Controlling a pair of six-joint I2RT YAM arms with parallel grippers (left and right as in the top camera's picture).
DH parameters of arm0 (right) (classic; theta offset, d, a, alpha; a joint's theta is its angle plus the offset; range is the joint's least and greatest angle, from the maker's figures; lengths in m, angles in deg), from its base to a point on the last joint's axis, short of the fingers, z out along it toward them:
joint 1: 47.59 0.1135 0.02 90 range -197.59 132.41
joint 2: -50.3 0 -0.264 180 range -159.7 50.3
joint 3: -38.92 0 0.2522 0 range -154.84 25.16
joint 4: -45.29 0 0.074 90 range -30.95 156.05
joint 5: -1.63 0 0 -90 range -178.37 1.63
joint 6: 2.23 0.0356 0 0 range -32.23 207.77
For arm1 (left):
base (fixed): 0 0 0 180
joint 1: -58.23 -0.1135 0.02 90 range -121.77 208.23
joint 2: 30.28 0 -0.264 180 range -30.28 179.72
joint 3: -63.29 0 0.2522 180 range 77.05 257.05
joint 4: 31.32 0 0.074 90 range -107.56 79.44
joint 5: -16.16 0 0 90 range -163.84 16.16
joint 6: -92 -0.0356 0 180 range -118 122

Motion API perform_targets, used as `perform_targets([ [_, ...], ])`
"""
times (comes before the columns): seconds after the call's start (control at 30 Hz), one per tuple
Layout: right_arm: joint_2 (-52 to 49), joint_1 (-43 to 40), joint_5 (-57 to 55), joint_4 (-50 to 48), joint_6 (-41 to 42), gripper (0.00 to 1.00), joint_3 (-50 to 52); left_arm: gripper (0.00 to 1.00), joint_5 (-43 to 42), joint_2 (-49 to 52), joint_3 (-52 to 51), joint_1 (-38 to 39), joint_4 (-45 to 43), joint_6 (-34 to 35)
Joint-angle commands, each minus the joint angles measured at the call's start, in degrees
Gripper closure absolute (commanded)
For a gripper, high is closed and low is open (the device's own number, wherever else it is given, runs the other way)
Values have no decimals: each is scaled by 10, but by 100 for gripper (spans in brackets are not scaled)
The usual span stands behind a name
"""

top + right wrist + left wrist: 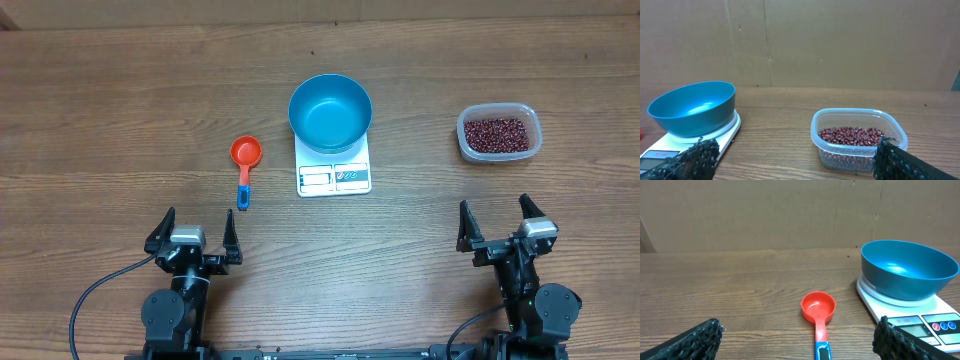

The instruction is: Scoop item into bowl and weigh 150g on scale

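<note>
With left hand (198,218) and right hand (494,205) both wide and empty, take scoop (244,172) by blue handle (243,193), cup level, clear of bowl (330,115) on scale (334,178).

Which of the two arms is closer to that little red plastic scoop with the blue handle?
Left. The left arm sits just on the near side of the red plastic scoop; the right arm is far off to the other side, past the flat white scale.
</note>
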Motion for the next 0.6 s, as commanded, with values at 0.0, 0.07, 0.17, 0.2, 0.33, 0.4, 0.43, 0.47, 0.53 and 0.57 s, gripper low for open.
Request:
perform_targets([
  [0.0, 6, 3, -5, -2, 0, 0, 6, 1, 0, 0, -2, -3, 1, 7],
  [0.07, 6, 3, -5, -2, 0, 0, 6, 0, 0, 8, -2, -3, 1, 7],
  [0.17, 6, 3, -5, -2, 0, 0, 6, 1, 0, 27, 2, -3, 7, 8],
  [0.2, 6, 3, -5, -2, 0, 0, 6, 1, 0, 33, 7, -3, 14, 8],
  [0.33, 6, 3, -5, -2, 0, 0, 6, 0, 0, 60, 40, -3, 37, 3],
  [0.4, 6, 3, -5, -2, 0, 0, 6, 1, 0, 79, 63, -3, 46, -6],
  [0.43, 6, 3, -5, -2, 0, 0, 6, 1, 0, 90, 77, -3, 50, -12],
  [0.47, 6, 3, -5, -2, 0, 0, 6, 0, 0, 100, 88, -3, 53, -19],
  [0.53, 6, 3, -5, -2, 0, 0, 6, 1, 3, 126, 118, -3, 65, -33],
  [0.57, 6, 3, -5, -2, 0, 0, 6, 0, 5, 139, 133, -3, 74, -39],
])
